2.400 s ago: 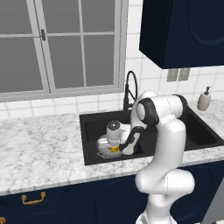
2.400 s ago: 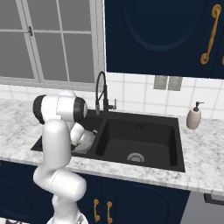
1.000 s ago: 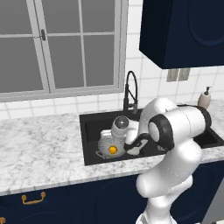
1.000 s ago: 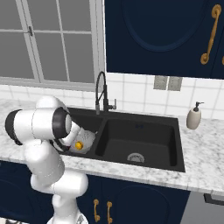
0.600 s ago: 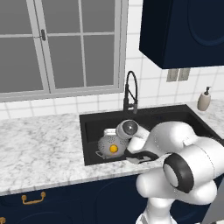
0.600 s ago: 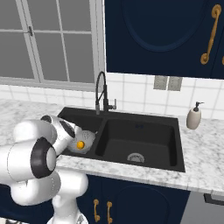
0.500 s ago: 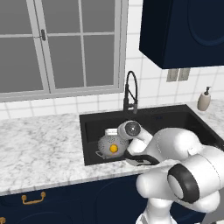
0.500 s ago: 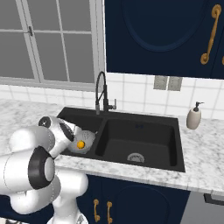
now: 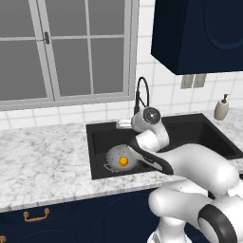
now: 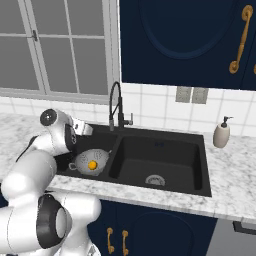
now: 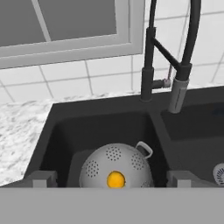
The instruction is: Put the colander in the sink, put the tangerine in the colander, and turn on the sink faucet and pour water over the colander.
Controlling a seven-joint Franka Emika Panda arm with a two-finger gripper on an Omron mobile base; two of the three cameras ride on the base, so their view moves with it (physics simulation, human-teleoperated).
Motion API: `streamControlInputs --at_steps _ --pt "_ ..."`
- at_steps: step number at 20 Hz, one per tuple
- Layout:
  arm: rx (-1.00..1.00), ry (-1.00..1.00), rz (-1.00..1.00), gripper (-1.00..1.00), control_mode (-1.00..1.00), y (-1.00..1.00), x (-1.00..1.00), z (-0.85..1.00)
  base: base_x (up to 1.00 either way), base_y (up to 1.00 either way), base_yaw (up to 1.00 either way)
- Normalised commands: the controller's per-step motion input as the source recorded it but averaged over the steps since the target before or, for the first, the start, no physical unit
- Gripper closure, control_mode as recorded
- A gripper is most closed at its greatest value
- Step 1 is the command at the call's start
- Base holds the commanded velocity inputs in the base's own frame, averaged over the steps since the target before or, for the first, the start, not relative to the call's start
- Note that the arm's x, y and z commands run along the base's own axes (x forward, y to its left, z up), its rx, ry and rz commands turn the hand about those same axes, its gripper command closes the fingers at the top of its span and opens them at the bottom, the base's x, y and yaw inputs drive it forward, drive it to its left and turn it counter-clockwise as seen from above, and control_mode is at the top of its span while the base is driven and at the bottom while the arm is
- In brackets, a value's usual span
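Two steps look done: the tangerine (image 11: 115, 179) sits inside the colander (image 11: 114, 165), which rests in the left basin of the sink (image 11: 65, 131). The claw (image 11: 111, 178) hangs empty above the colander's near rim, its jaws spread wide. Beyond the colander, on the sink's back edge, stands the sink faucet (image 11: 170, 57), its spout over the basin divider. The next move likely means reaching to its handle and swinging the spout toward the colander.

Below the gripper's view, a perforated, dull silver metal colander (image 11: 116, 168) holds a smooth orange tangerine (image 11: 115, 179) in the matte black sink (image 11: 65, 127), beyond it a satin black faucet (image 11: 148, 57) and glossy white-grey marble counter (image 11: 22, 131).
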Motion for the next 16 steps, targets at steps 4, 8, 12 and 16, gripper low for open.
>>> streamControlInputs --at_steps 4,8,12,16 --pt "-0.02 0.10 0.00 -1.00 -1.00 -0.29 0.15 0.61 0.00 0.00 0.00" --pt "-0.04 0.08 0.00 -1.00 -1.00 -0.44 0.08 0.08 0.00 0.00 0.00" --pt "0.00 0.01 0.00 -1.00 -1.00 -0.36 0.00 0.00 0.00 0.00 0.00" --pt "0.00 0.00 0.00 -1.00 -1.00 -0.43 0.08 0.00 0.00 0.00 0.00"
